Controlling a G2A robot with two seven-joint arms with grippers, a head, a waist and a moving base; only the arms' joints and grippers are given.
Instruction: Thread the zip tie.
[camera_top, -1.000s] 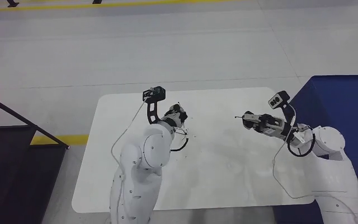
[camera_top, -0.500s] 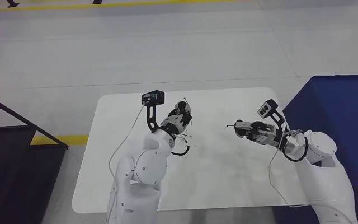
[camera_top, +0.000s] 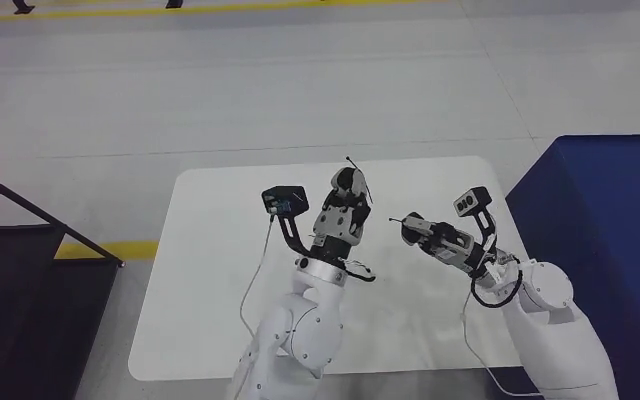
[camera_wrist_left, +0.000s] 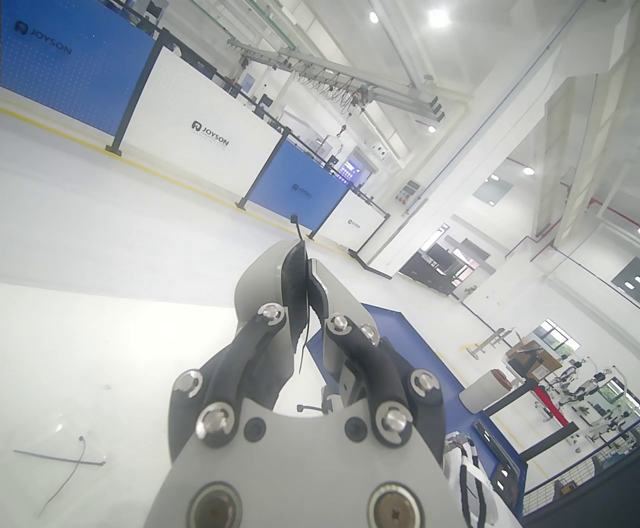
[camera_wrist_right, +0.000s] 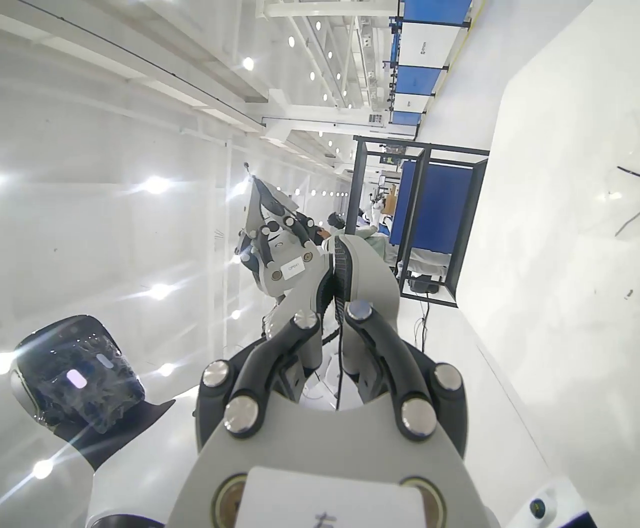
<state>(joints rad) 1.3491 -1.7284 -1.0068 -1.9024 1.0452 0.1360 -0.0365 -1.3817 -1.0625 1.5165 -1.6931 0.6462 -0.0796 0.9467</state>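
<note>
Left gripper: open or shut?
Shut on the zip tie: the left gripper has its pads pressed together, the strap between them, one end sticking out past the tips.

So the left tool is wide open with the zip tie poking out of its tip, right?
Not quite. The left tool is shut, pinching the zip tie, which does poke out of its tip. The left wrist view shows it.

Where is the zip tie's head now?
In the top view it pokes out beyond the left gripper, shut on the zip tie above the table; the right gripper, shut on a second tie, sits close on its right.
</note>
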